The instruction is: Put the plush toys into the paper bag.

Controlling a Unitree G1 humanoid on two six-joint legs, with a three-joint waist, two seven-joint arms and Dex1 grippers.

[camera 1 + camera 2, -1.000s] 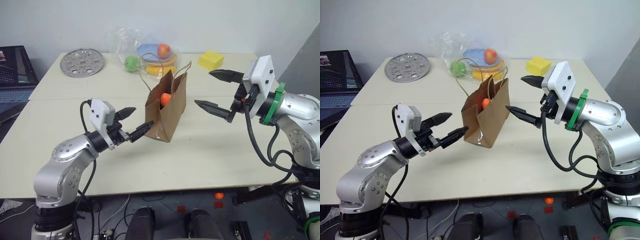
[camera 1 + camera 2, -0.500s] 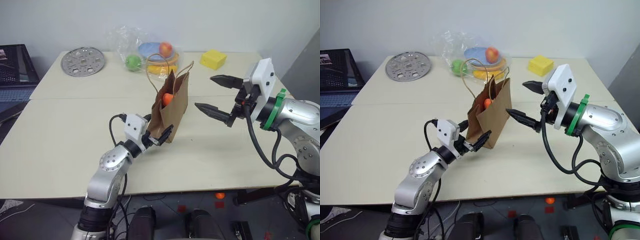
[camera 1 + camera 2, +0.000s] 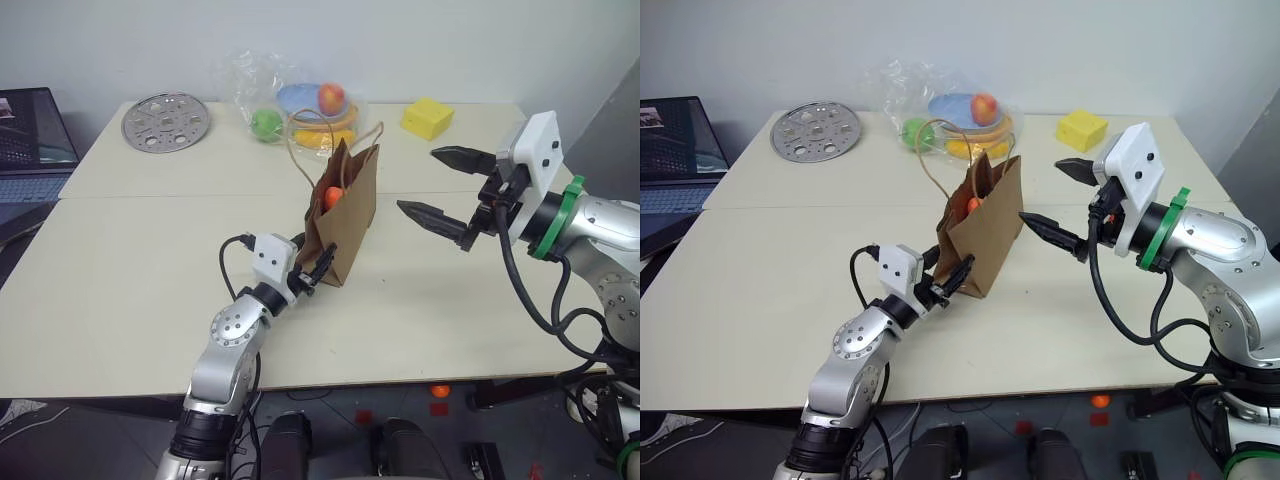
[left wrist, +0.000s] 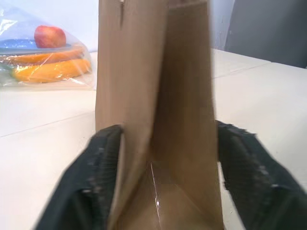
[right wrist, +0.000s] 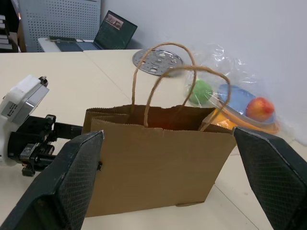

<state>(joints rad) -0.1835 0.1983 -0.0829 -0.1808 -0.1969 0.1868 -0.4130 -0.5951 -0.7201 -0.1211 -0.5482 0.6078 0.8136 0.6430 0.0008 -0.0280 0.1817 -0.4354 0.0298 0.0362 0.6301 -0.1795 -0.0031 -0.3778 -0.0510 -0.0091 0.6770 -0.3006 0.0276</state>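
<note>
Paper bag (image 3: 345,215) upright between left claw (image 3: 311,270) fingers at its narrow end, right claw (image 3: 440,185) spread wide beside it

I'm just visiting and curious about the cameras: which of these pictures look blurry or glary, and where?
Left wrist view: the black claw fingers and the brown paper bag are soft, too close for focus. Right wrist view: the fingers are fairly sharp, and the bag stays crisp. Left eye view: even light, with glare on the clear plastic bag of fruit.
</note>
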